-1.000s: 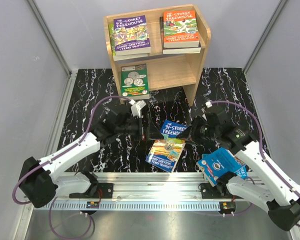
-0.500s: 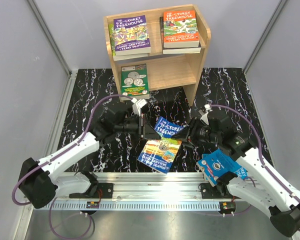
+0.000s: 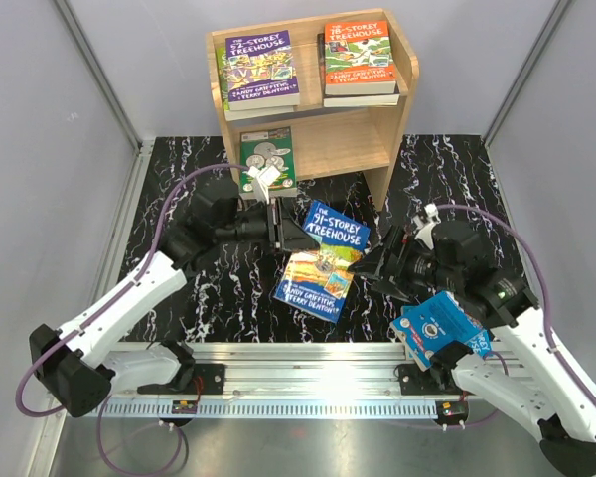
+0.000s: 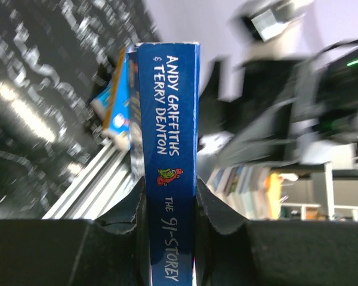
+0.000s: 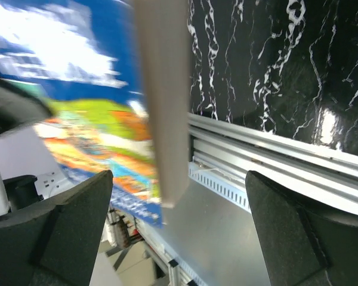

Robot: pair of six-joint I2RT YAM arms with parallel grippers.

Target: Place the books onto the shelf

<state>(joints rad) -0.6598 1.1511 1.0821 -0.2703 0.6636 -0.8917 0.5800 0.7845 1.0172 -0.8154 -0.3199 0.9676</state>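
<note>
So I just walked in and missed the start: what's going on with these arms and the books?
The left gripper is clamped on the spine of the blue 91-Storey book, holding it tilted in front of the shelf. The right gripper stands open beside that book, not gripping it. A purple book and an orange book lie on the top tier, and a green coin-cover book is on the lower one. A bright blue book lies by the right arm's base.
</note>
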